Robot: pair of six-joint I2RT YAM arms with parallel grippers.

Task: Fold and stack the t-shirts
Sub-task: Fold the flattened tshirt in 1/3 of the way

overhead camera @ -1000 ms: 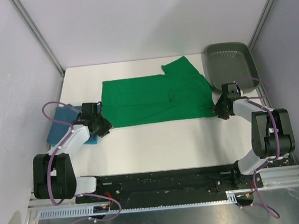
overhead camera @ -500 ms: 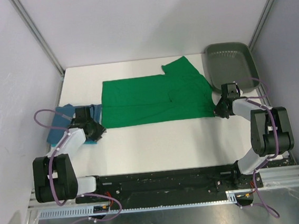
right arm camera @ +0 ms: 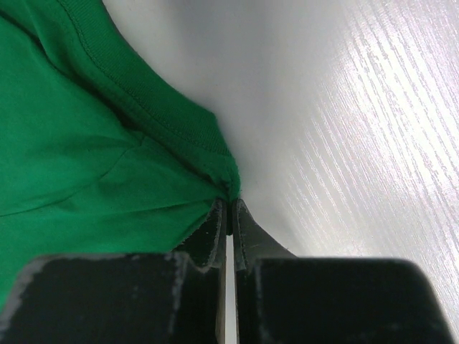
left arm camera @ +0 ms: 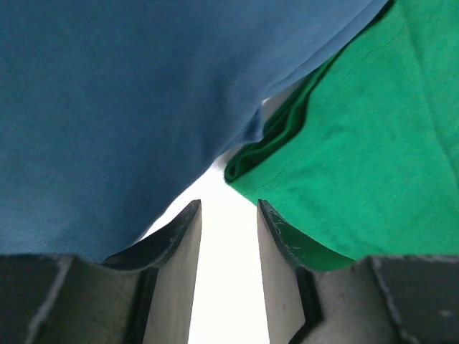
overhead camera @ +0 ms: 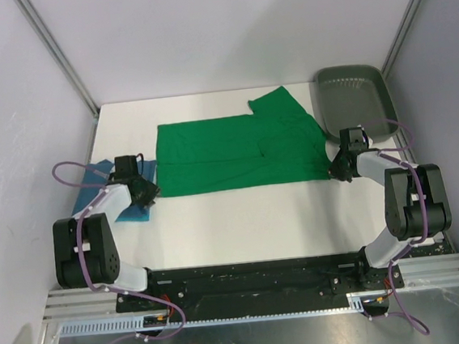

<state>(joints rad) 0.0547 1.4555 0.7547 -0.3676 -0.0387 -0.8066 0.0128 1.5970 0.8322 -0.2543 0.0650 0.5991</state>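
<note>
The emerald green t-shirt lies spread across the middle of the white table, folded along its length. The teal blue t-shirt lies folded at the left edge, partly under my left arm. My left gripper is open and empty, low over the gap between the blue shirt and the green shirt's near-left corner. My right gripper is shut on the green shirt's near-right corner, at table height.
A dark grey-green plastic tray sits at the back right corner, just behind my right arm. Grey walls close in the table on both sides and at the back.
My left gripper has pulled back left, off the green shirt's corner, and now sits by the blue shirt. The right gripper and the green shirt have stayed put.
</note>
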